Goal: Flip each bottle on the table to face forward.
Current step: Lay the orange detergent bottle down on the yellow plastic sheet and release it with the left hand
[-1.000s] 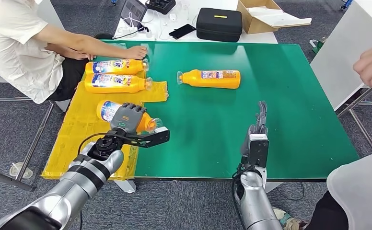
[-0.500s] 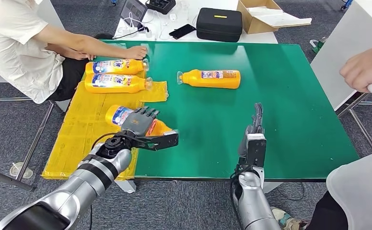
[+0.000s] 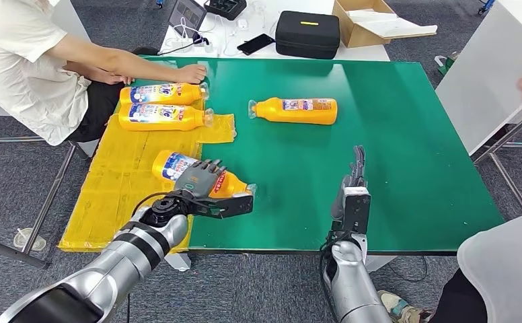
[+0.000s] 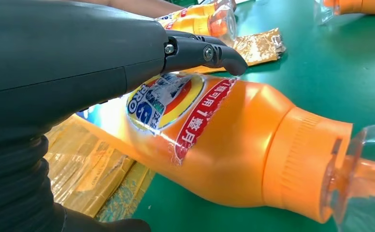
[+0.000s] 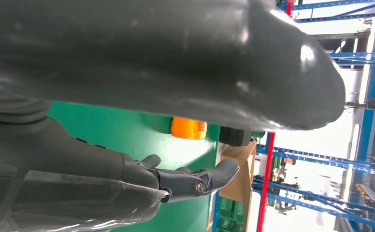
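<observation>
At far left, a person sits at the table edge, one hand beside two orange bottles lying side by side on the yellow sheet, labels showing.

Next right, the left hand is releasing a bottle, fingers open over its body; the left wrist view confirms the label is turned outward. This bottle lies partly on the yellow sheet and partly on the green table, long axis running left to right, cap end toward the table's middle.

The far bottle lies alone on the green surface, long axis left to right, cap toward the left.

The right hand stands edge-on over the table, fingers extended, holding nothing. In my judgement it is the nearer hand to the far bottle, which lies ahead and slightly left of it.
</observation>
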